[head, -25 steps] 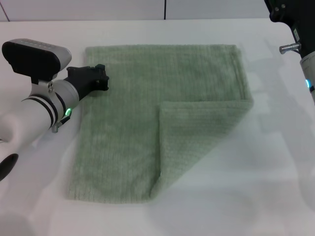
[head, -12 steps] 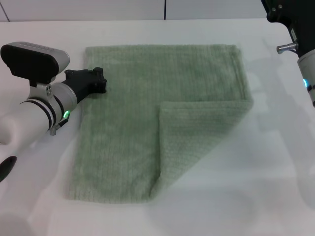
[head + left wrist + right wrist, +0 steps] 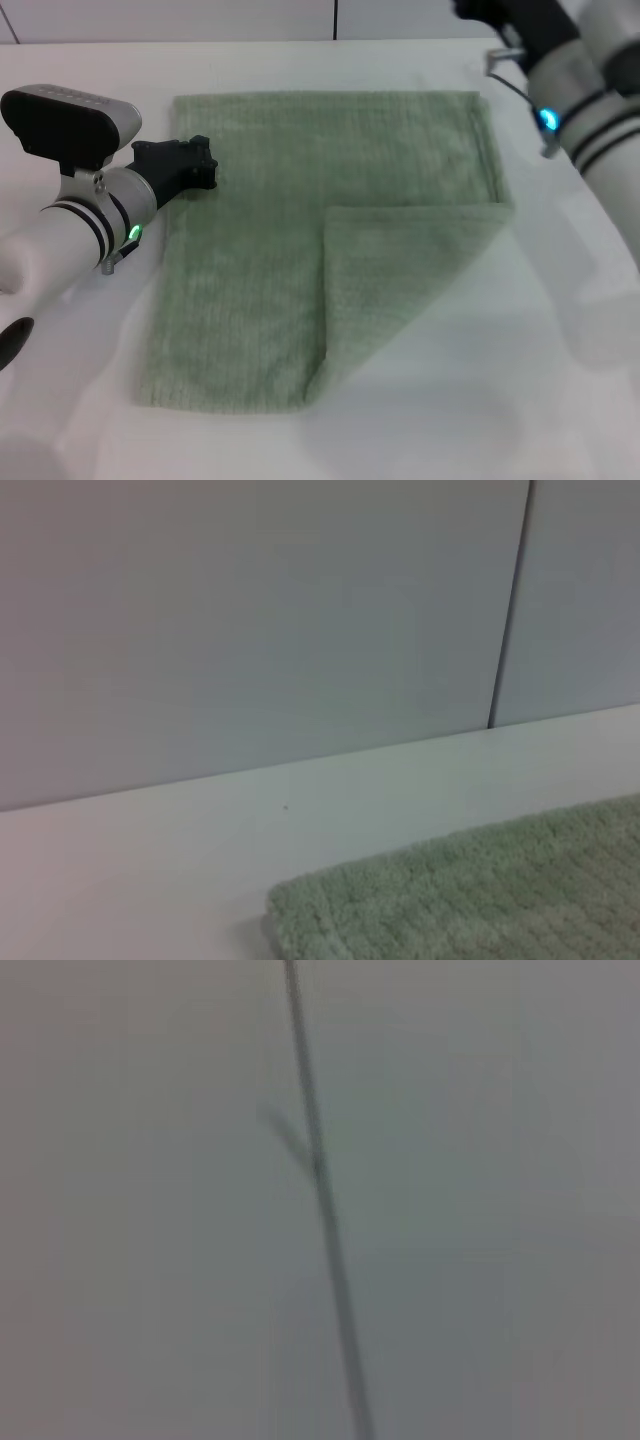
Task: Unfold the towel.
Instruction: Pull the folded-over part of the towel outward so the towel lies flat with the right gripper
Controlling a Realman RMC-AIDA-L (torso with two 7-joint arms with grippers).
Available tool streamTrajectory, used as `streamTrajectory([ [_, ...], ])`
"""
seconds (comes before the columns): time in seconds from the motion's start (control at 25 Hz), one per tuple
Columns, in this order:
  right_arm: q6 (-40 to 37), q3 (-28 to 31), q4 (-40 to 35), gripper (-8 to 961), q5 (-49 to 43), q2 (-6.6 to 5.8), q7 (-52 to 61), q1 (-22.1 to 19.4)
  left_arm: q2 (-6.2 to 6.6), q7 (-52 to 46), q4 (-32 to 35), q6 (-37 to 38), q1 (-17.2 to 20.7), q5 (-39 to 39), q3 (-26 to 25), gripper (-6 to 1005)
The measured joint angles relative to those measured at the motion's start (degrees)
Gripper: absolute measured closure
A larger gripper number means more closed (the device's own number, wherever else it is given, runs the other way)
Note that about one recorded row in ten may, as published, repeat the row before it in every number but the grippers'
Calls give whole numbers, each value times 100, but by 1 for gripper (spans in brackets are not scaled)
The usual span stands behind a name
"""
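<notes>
Flat before you lies the pale sage-green ribbed terry towel (image 3: 300, 240) – one corner folded over; left gripper (image 3: 205, 165) at its edge, fingers' state unclear.

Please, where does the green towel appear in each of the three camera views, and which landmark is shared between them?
Head view: the towel fills the middle of the white table, its near right corner folded over.
Left wrist view: only one towel corner shows, at the lower right.
Right wrist view: not in it.
Shared landmark: the dark wall seam, also seen at.
</notes>
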Motion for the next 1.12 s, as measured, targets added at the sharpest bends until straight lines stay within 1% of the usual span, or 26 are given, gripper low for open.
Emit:
streamTrajectory([
  [0.08,914,165,-441,256,-81,-27,-1,100,0,0,-20,-2,0,0,0,981],
  [0.12,1955,380,-866,256,-212,-56,-8,255,0,0,-26,-4,0,0,0,980],
  [0.16,1955,380,-866,257,-212,-56,-8,255,0,1,-31,-5,0,0,0,980],
  [0.2,2539,520,-1090,257,-281,-65,-11,359,0,1,-31,-5,0,0,0,980],
  [0.24,3428,724,-1403,258,-370,-73,-20,518,0,2,-33,-8,0,0,0,979],
  [0.28,3428,724,-1403,258,-370,-73,-20,518,0,2,-33,-8,0,0,0,979],
  [0.44,5218,1089,-2023,258,-491,-74,-314,803,0,6,-29,-9,-1,0,0,977],
  [0.6,6709,1474,-2557,258,-481,38,-1027,976,0,13,-2,1,-1,0,0,976],
  [0.64,7279,1531,-2705,258,-472,44,-1210,1094,0,13,-2,1,-1,0,0,975],
  [0.68,7279,1531,-2705,258,-472,44,-1210,1094,0,13,-2,1,-1,0,0,975],
  [0.76,7937,1587,-2794,258,-451,43,-1425,1254,0,13,1,19,3,0,0,974],
  [0.8,8148,1613,-2804,258,-427,43,-1513,1313,0,13,1,20,3,0,0,974],
  [0.84,8665,1674,-2788,258,-310,45,-1752,1471,0,13,0,21,4,0,-1,973],
  [0.88,8665,1674,-2788,258,-310,45,-1752,1471,0,14,0,20,5,0,0,973],
  [0.92,9071,1751,-2706,258,-154,46,-1970,1617,0,15,1,19,6,0,0,973],
  [0.96,9071,1751,-2706,259,-154,46,-1970,1617,0,17,1,16,6,0,0,972],
  [1.12,9608,1883,-2442,259,-38,48,-2268,1844,0,21,7,9,8,0,0,971],
])
